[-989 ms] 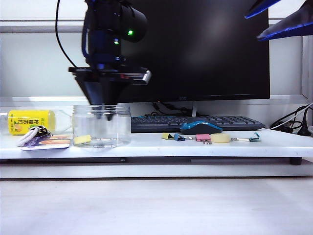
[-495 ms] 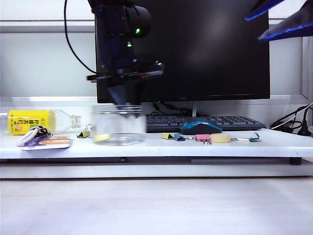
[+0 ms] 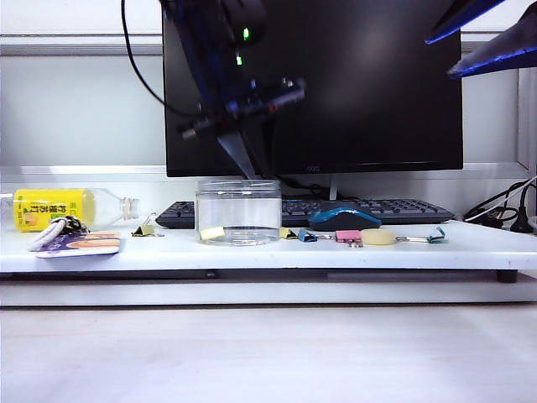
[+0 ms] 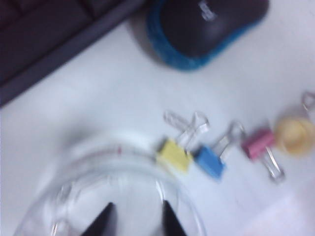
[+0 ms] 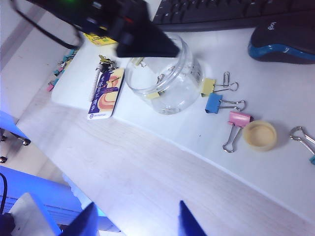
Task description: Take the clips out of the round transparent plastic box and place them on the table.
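The left gripper [image 3: 252,172] is seen from outside tilted just above the round transparent plastic box [image 3: 238,211] on the table [image 3: 470,243], one clip [image 3: 211,232] inside. From the left wrist, its fingertips [image 4: 103,222] are parted – nothing is pinched. The right gripper [image 5: 135,223] is held spread and empty above the front edge.
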Controlling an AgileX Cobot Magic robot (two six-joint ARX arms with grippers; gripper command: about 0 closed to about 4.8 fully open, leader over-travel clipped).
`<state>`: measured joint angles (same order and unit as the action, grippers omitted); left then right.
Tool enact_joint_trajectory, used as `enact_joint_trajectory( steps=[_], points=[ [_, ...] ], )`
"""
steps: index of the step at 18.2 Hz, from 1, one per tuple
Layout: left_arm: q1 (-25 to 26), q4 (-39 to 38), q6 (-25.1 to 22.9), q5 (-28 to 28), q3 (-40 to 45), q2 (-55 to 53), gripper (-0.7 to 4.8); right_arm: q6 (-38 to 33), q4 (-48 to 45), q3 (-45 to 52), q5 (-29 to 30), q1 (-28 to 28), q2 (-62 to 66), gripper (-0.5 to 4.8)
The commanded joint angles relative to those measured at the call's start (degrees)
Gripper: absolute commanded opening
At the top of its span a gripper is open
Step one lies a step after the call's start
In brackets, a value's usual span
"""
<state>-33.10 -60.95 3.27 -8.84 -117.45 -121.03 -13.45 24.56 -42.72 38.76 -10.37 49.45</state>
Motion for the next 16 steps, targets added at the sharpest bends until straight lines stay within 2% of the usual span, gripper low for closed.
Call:
enact_joint_trajectory(
  steps=[1, 4, 7, 16],
  points=[
    [0.0, -9.7, -2.7, 2.3, -3.5, 0.4, 1.24, 0.2, -0.6, -0.1, 0.1, 0.0, -0.1, 2.12],
    [0.0, -15.4, -2.7, 8.4, -4.5, 0.3, 1.24, 0.2, -0.8, -0.1, 0.1, 0.0, -0.1, 2.12],
    [0.0, -15.6, 0.4, 8.4, -4.5, 0.3, 1.24, 0.2, -0.8, -0.1, 0.1, 0.0, -0.1, 2.12],
    [-0.3, -15.0, 18.1, 4.7, -4.4, -2.8, 1.33, 0.3, -0.9, -0.1, 0.1, 0.0, -0.1, 2.12]
  ],
)
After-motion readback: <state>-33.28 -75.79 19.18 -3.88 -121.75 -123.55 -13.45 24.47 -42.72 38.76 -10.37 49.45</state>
